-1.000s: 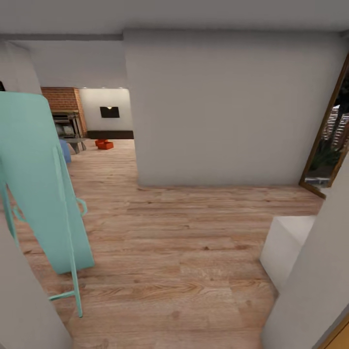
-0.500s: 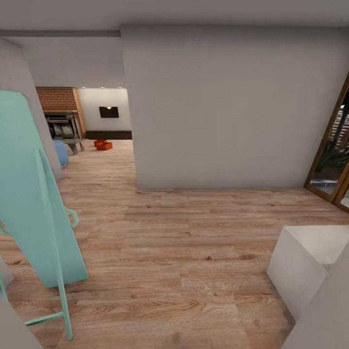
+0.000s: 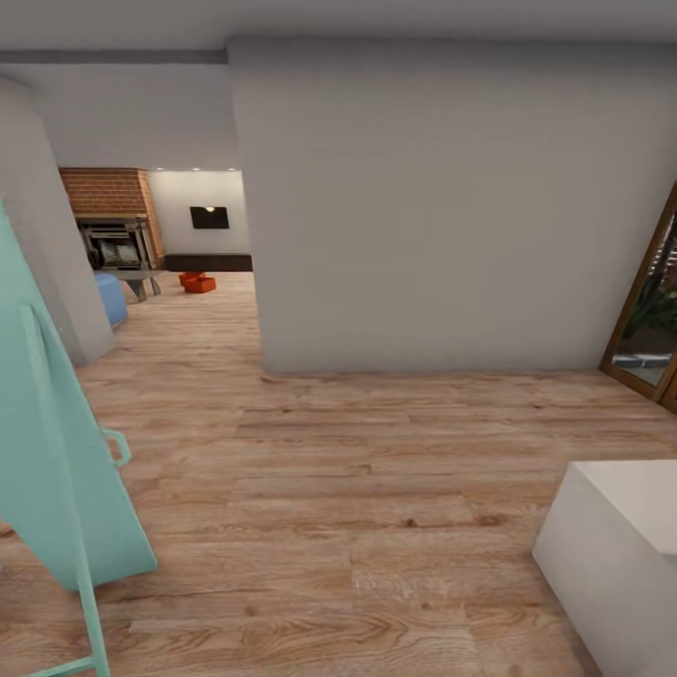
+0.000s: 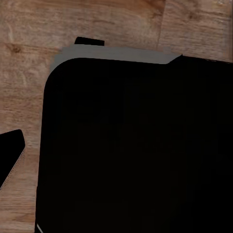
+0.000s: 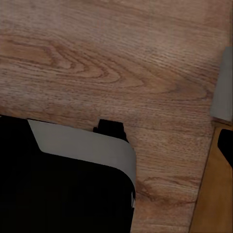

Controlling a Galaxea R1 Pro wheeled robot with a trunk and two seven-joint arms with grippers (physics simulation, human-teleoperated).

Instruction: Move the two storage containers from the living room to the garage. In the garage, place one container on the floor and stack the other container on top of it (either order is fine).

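The two storage containers (image 3: pixel 198 282) are small orange-red shapes far off in the head view. They sit close together on the light wood planks of the living room (image 3: pixel 179 273), past the opening to the left of a white wall. One lies slightly behind and left of the other; whether they touch cannot be made out. A red brick fireplace (image 3: pixel 111 218) stands to their left. The garage and its floor are out of view.
A teal board on a frame (image 3: pixel 52 442) leans at the near left, beside a white pillar (image 3: pixel 47 244). A broad white wall (image 3: pixel 442 216) blocks the centre. A white box (image 3: pixel 621 545) sits at the lower right and a glazed wooden door (image 3: pixel 649 324) at the far right. The robot's black base (image 4: pixel 136 145) is over the planks.
The whole picture has shifted as the camera moved forward: the teal board slid off to the left, the white box to the right. The containers hold their place.
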